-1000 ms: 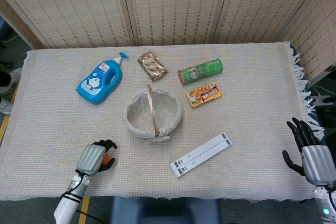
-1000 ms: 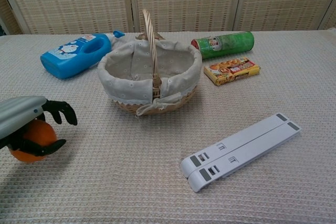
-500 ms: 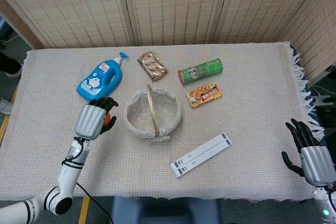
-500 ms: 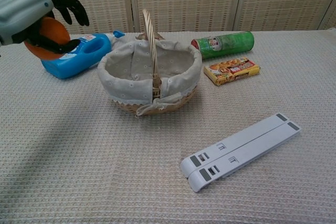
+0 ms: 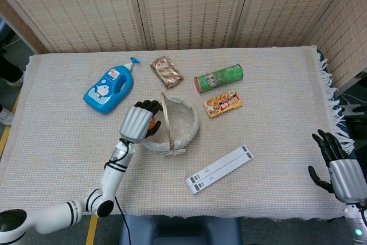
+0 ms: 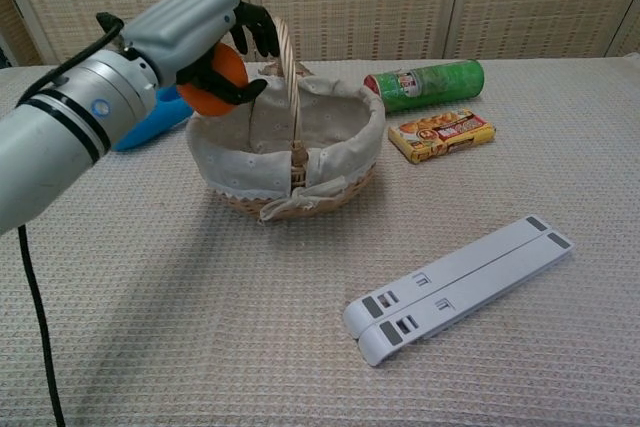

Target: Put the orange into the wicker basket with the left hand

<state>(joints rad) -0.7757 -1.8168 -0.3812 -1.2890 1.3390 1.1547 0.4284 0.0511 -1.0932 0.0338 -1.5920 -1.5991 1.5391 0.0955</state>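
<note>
My left hand [image 5: 137, 122] [image 6: 195, 32] grips the orange [image 6: 216, 83] [image 5: 152, 123] from the side, its dark fingers curled around the fruit. It hangs in the air over the left rim of the wicker basket [image 5: 179, 121] [image 6: 330, 137], just left of the upright handle. The basket has a pale cloth lining and stands mid-table; nothing shows inside it. My right hand [image 5: 338, 167] hovers at the table's front right corner, fingers spread, holding nothing; only the head view shows it.
A blue bottle [image 5: 109, 89] lies behind the left arm. A snack packet [image 5: 166, 72], a green can [image 5: 219, 78] [image 6: 424, 84] and a small box [image 5: 222, 103] [image 6: 441, 135] lie behind and right of the basket. A white folded stand [image 5: 219, 168] [image 6: 457, 287] lies front right.
My left hand has carried the orange up off the table at the front left and rightward, past the blue bottle to over the basket's left rim. The right hand has stayed put.
</note>
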